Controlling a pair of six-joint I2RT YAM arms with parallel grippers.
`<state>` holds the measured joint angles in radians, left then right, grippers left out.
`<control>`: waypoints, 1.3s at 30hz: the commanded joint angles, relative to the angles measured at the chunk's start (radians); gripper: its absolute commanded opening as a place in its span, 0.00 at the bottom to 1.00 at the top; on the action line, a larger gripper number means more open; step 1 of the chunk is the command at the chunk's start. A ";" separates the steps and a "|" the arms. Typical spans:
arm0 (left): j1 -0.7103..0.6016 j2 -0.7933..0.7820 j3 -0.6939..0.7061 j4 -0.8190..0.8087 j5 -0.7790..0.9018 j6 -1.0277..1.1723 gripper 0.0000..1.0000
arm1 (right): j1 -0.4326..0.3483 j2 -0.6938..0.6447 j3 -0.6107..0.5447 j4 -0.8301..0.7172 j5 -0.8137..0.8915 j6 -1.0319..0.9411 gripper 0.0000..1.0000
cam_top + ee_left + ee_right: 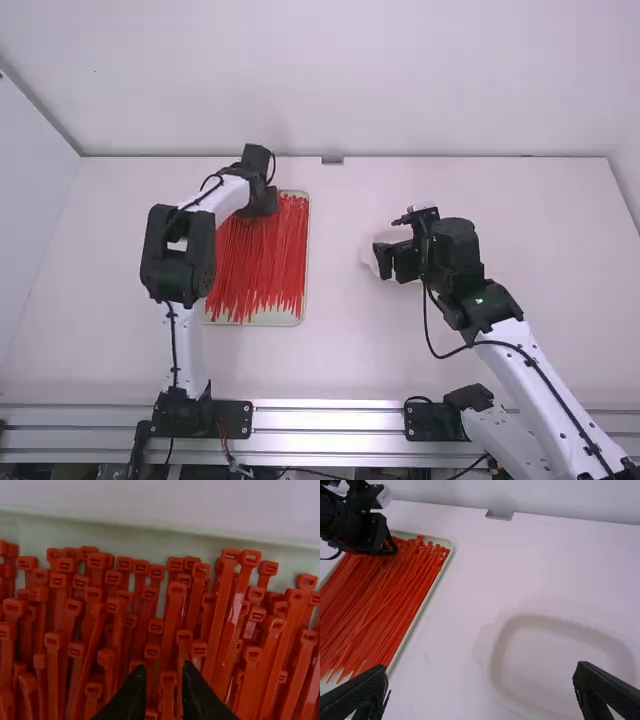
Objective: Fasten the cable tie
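Observation:
A heap of red cable ties (262, 262) lies in a pale tray (305, 270) left of the table's middle. My left gripper (262, 205) hangs low over the far end of the tray. In the left wrist view its fingers (135, 690) stand slightly apart at the tie heads (150, 610), with one tie head between the tips; the gripper (162, 672) is closing. My right gripper (385, 258) is wide open above a shallow white dish (560, 655), with nothing between its fingers (365, 690). The right wrist view also has the ties (375, 600) and the left gripper (382, 547).
The tray's rim (150, 535) runs just beyond the tie heads. A small grey bracket (332, 159) sits at the table's far edge. Bare white table lies between tray and dish and to the right of the dish.

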<state>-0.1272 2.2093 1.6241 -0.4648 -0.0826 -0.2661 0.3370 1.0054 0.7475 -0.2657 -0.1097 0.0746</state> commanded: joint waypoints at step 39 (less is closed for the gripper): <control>0.002 -0.027 -0.079 0.082 -0.013 -0.042 0.02 | 0.002 0.001 -0.008 0.006 0.002 -0.005 0.98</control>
<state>-0.1268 2.2093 1.5524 -0.3798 -0.0834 -0.2962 0.3374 1.0054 0.7475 -0.2649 -0.1093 0.0746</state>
